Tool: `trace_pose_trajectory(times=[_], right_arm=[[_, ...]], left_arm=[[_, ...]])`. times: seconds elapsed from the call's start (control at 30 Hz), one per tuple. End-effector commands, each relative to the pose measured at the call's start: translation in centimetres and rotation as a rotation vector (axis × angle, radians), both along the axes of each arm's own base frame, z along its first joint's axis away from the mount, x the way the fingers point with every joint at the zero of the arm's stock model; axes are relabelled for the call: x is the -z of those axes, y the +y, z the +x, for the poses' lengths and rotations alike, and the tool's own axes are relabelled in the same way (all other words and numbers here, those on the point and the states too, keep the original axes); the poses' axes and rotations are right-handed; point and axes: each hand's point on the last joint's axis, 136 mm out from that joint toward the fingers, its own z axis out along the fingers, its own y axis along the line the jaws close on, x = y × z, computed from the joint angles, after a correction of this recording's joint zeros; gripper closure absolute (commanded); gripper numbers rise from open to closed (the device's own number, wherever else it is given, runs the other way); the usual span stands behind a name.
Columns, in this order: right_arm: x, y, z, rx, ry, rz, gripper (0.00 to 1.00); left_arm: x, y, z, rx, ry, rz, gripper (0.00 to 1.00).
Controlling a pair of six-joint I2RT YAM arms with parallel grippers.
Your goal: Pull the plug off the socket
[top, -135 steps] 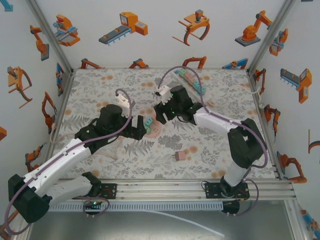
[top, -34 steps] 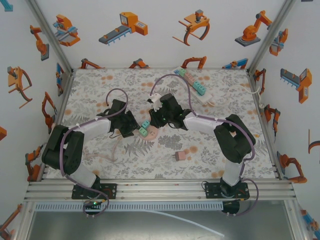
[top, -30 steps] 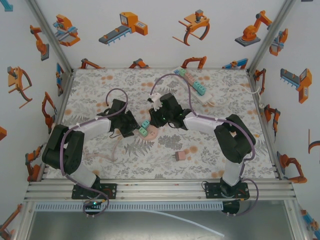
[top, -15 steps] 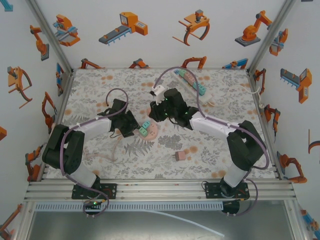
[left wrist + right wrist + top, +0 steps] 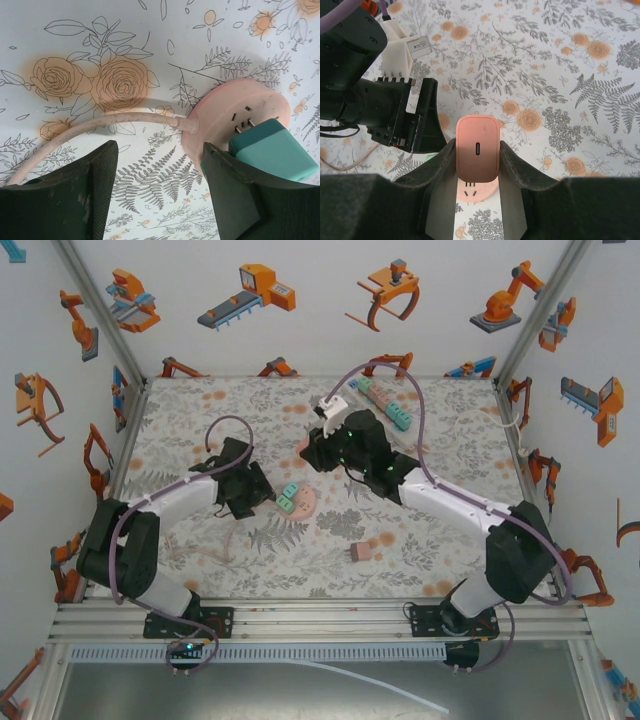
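**Evidently free: pink plug (image 5: 477,155) held clear of the socket (image 5: 305,502)**

Nearest the arm bases, a small loose plug (image 5: 361,552) lies alone on the floral table (image 5: 450,540), apart from everything else. Further in, the round pink socket sits flat with a teal plug (image 5: 275,152) in it. The left wrist view shows that plug tilted, its prongs partly bared.

The left gripper (image 5: 159,155) stands beside the socket with its jaws spread and nothing clasped. The socket's cable (image 5: 100,122) runs across the gap, and one finger (image 5: 235,200) sits right at the socket's rim.

Beyond that, the right gripper (image 5: 312,452) hangs above the table, clamped on the sides of the pink plug. The right wrist view shows the socket's empty slots below it, so the pull looks done, or all but. At the far edge lies a power strip (image 5: 385,405), well apart.

The risks from here are mostly in the retreat. With the left jaws slack, nothing pins the socket. If that arm backs away carelessly, a finger could hook the cable and drag the socket along, perhaps levering the tilted teal plug out as well.

The right gripper bears on smooth, rounded sides. A quick swing could let the pink plug slip and drop onto the socket or the table. Setting it down close to the loose plug could also knock that one aside.
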Motion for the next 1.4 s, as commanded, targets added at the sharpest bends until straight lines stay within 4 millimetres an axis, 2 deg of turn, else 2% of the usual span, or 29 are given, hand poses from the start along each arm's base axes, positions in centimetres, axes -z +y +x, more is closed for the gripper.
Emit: trace_pose_trajectory(times=[0.0, 0.1, 0.17, 0.3, 0.43, 0.53, 0.63, 0.77, 0.87, 1.0, 1.2, 1.37], right_arm=[[-3.1, -0.7, -0.5, 0.031, -0.048, 0.08, 0.78], [-4.6, -1.6, -0.8, 0.069, -0.064, 0.13, 0.78], [-5.5, -2.8, -0.9, 0.119, -0.065, 0.177, 0.78], [-5.6, -6.3, -0.9, 0.271, 0.021, 0.313, 0.78], [-2.6, -11.2, -1.0, 0.438, 0.237, 0.511, 0.78], [1.4, -14.4, -2.1, 0.522, 0.368, 0.582, 0.78], [5.1, -16.7, -3.9, 0.594, 0.465, 0.573, 0.78], [9.5, -19.0, -7.0, 0.666, 0.583, 0.528, 0.78], [12.7, -20.6, -9.4, 0.729, 0.677, 0.523, 0.78], [16.4, -22.2, -12.4, 0.783, 0.775, 0.496, 0.78], [18.9, -22.3, -14.4, 0.757, 0.843, 0.467, 0.76], [20.5, -21.9, -14.9, 0.739, 0.879, 0.444, 0.72]], left_arm=[[-3.1, 0.0, 0.6, 0.018, -0.064, 0.003, 0.35], [-5.3, 0.1, 0.7, 0.026, -0.113, -0.006, 0.33], [-7.4, 0.0, 0.7, 0.046, -0.167, -0.021, 0.32], [-12.4, -0.9, 0.1, 0.162, -0.313, -0.075, 0.26], [-17.9, -2.1, -1.9, 0.337, -0.487, -0.136, 0.19], [-21.7, -3.4, -4.6, 0.518, -0.62, -0.189, 0.12], [-23.6, -3.8, -7.3, 0.673, -0.719, -0.162, 0.02], [-23.9, -4.4, -10.7, 0.88, -0.785, -0.1, 0.03], [-23.7, -5.6, -13.6, 1.067, -0.845, -0.095, 0.03], [-22.0, -7.0, -16.3, 1.3, -0.904, -0.063, 0.03], [-20.5, -8.6, -18.0, 1.482, -0.929, -0.036, 0.03], [-19.8, -9.5, -17.3, 1.489, -0.898, -0.009, 0.03]])
